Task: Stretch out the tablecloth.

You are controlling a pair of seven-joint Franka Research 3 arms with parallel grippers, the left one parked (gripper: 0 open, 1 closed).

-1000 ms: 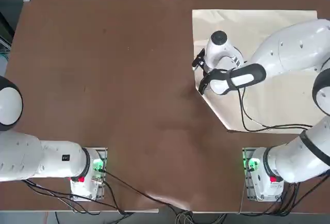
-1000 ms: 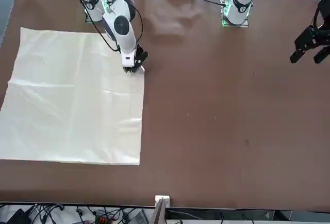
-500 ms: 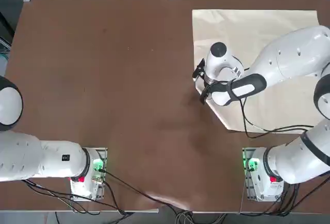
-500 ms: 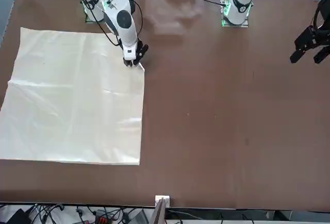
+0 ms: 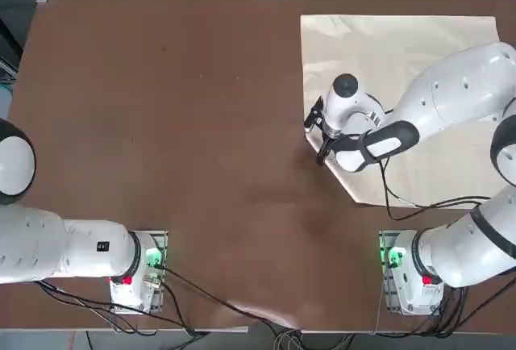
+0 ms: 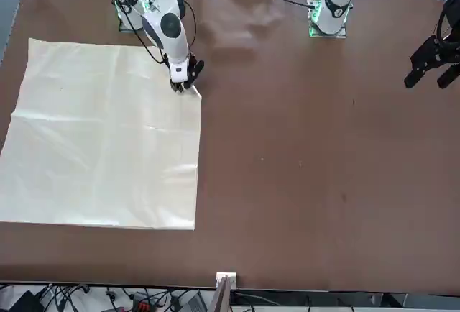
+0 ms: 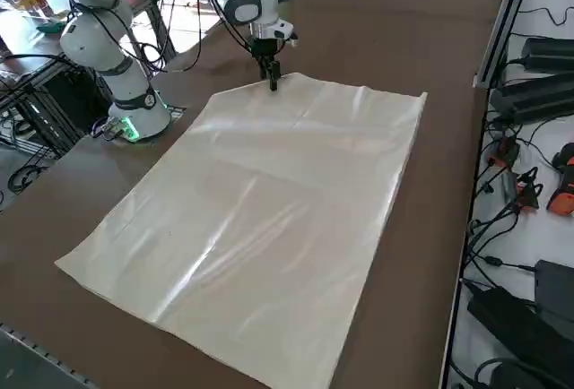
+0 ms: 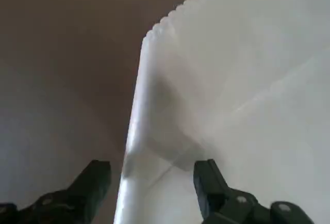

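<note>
One cream-beige creased tablecloth [image 5: 419, 84] lies mostly flat on the brown tabletop's [image 5: 161, 108] right half. Right claw [image 8: 149, 185], fingers wide, straddles its folded near-left edge. Risk: pinching both layers, dragging the fold instead of opening it.

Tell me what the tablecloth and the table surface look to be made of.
The tablecloth: seemingly thin cream fabric or plastic-like sheet, with a slight sheen; glossy streaks and sharp creases show, and one edge looks pinked. The table: a matte brown, faintly rumpled covering, material unclear. The open right gripper straddles the cloth's edge.
</note>
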